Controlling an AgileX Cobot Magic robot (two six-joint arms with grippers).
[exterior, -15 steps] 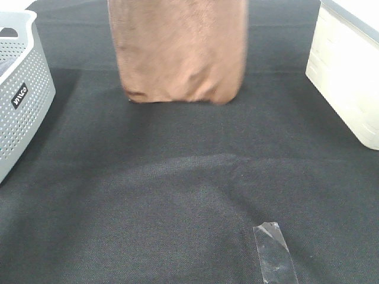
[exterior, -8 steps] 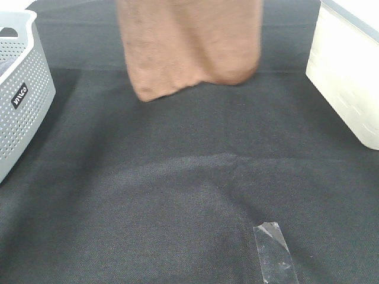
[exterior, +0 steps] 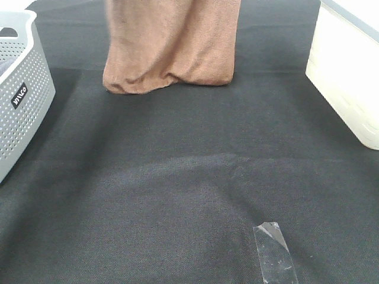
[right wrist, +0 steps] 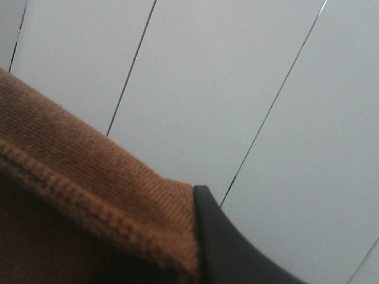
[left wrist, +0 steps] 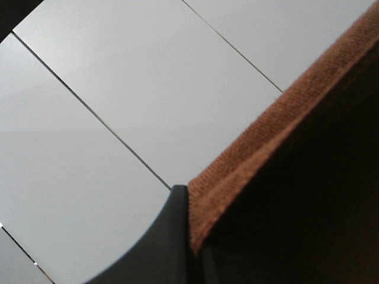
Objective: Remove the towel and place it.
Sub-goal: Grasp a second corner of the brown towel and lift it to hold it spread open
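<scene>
The brown towel hangs down from above the top of the exterior high view, at the far middle of the table. Its lower end hangs free above the black table cover. Both grippers are out of the exterior view. In the left wrist view my left gripper is shut on the towel's stitched edge, with one black finger showing. In the right wrist view my right gripper is shut on the towel's edge, beside a black finger. The white tag is not visible.
A grey perforated basket stands at the left edge. A cream-white box stands at the right edge. A strip of clear tape lies near the front right. Both wrist views face pale panels.
The hanging towel swung right and lifted a little, then moved back left. Its bottom now hangs free above the table cover.
</scene>
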